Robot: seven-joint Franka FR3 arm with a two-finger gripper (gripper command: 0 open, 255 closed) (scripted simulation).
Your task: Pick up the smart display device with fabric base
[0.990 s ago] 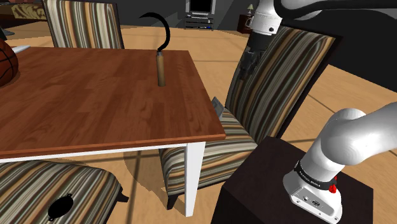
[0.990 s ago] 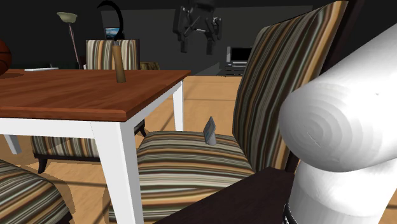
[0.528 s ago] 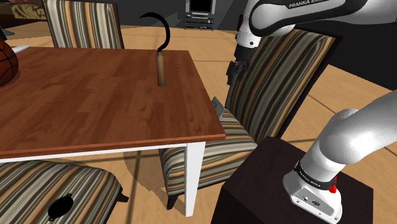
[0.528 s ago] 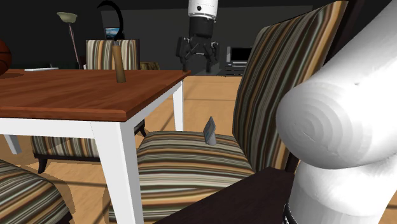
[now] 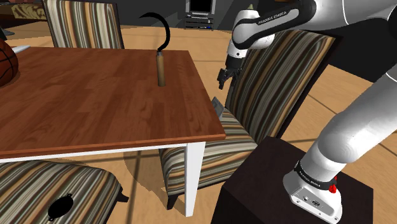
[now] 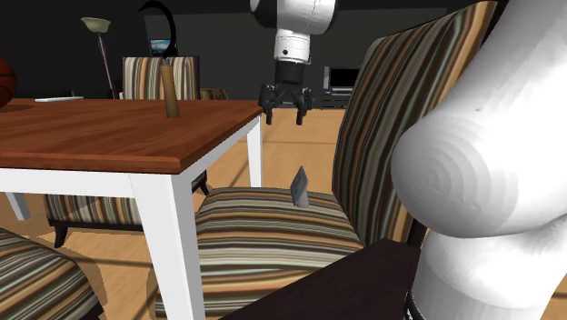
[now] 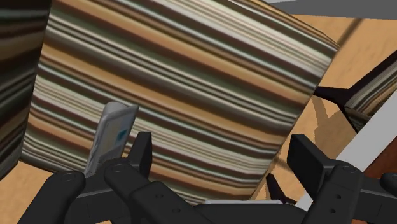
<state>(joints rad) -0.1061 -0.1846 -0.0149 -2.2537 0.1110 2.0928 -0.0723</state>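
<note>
On the seat of a chair upholstered in brown, cream and grey stripes (image 6: 263, 227), a small grey slab-shaped smart display with a blue screen (image 5: 218, 107) is seen. It is propped at a tilt between the table's edge and the chair's backrest. Above it, apart from it and in front of the backrest, the all-black two-finger gripper (image 6: 285, 114) is held pointing downward. Its fingers are spread wide and nothing is gripped between them. From the wrist camera the display (image 7: 113, 137) is seen just beside one finger, with the striped seat (image 7: 191, 83) spread out beneath the gripper (image 7: 222, 156).

The chair is drawn up to the corner of a table with a reddish-brown wooden top and white legs (image 5: 95, 95). A sickle with a brown handle and a curved black blade (image 5: 161, 69) is stood upright on the tabletop, and an orange-brown basketball (image 5: 5, 63) is cut off at the shoulder view's left edge. A second striped chair (image 5: 83, 22) is placed at the table's far side. The room is floored in light wood (image 5: 356, 95), and the arm is mounted on a dark box stand (image 5: 267, 178).
</note>
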